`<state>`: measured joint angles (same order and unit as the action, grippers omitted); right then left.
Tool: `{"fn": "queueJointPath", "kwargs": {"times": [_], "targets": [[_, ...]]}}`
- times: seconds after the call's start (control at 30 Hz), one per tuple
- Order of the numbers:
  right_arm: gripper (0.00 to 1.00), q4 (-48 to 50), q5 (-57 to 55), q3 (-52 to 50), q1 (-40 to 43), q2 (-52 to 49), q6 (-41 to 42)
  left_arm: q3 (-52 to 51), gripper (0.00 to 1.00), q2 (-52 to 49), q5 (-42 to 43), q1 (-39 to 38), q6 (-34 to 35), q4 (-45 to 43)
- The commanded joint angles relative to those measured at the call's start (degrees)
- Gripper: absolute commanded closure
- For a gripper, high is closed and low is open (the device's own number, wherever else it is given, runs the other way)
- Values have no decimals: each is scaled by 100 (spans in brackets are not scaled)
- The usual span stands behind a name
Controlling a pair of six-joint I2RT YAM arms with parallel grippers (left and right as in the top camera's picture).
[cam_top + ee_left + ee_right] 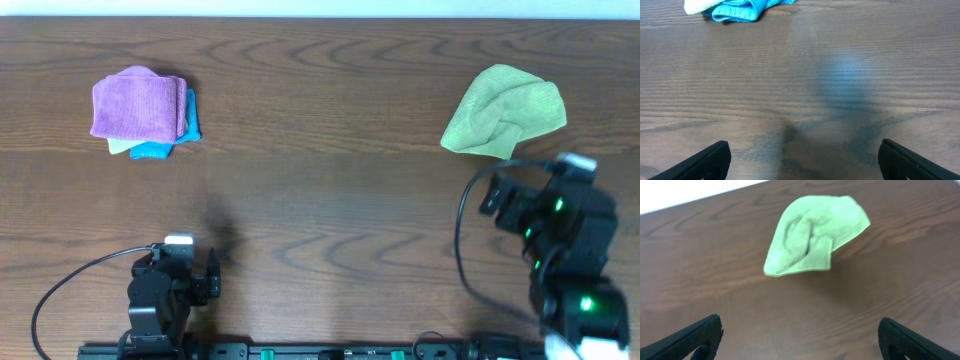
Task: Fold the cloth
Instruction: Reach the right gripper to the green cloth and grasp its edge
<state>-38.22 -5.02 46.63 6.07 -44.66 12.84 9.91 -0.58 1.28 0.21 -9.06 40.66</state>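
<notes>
Bench (320, 180): dark brown wood grain, filling all three views. A pale strip runs along its far edge.

Right arm (565, 235): black, at the near right, with green lights lit on its body. A black cable (462, 230) loops out on its left side. In the wrist view the right fingers (695, 337) stand wide apart at the two lower corners, with nothing between them, above bare bench and well short of the cloth.

Left arm (165, 295): black, at the near left, lying close to the near edge. A thin black lead (70, 280) curves out to its left. The left fingers (710, 160) are likewise spread wide and hold nothing. A soft shadow lies on the wood ahead of them.

Cloth (503, 113): lime green, at the far right of the bench, just beyond the right arm and apart from it. It lies in a rumpled heap, not flat. The right wrist view shows the cloth (812, 235) with creases through its middle and one edge turned over on itself. Nothing touches it.

Purple cloth (138, 103): far left, folded roughly square, on top of a small stack.

Teal cloth (155, 150): under the purple one, showing at the stack's right and near sides. Its knit edge (737, 10) appears at the top of the left wrist view.

Pale cloth (118, 146): a small corner showing at the stack's near left, beside the teal.
</notes>
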Motion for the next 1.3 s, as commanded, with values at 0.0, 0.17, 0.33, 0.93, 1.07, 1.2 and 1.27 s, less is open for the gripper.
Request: {"fn": "queueJointPath", "kwargs": {"times": [0.0, 0.17, 0.33, 0.93, 1.07, 1.2, 1.27], "targets": [[1, -11, -120, 575, 208, -640, 195, -70, 5, 37, -24, -15, -79, 103], [1, -9, -120, 1222, 363, -1587, 192, -70, 5, 37, -24, -15, -79, 103], [1, 138, -72, 1672, 503, -2463, 192, -70, 5, 37, -24, -15, -79, 103], [1, 2175, 848, 1786, 988, -4885, 192, -70, 5, 37, -24, -15, -79, 103], [1, 2175, 769, 1777, 994, -4990, 188, -70, 5, 37, -24, -15, -79, 103], [1, 2380, 675, 1777, 1010, -5121, 197, -70, 5, 37, -24, -15, -79, 103], [1, 2559, 675, 1777, 1069, -5311, 195, -70, 5, 37, -24, -15, -79, 103]]}}
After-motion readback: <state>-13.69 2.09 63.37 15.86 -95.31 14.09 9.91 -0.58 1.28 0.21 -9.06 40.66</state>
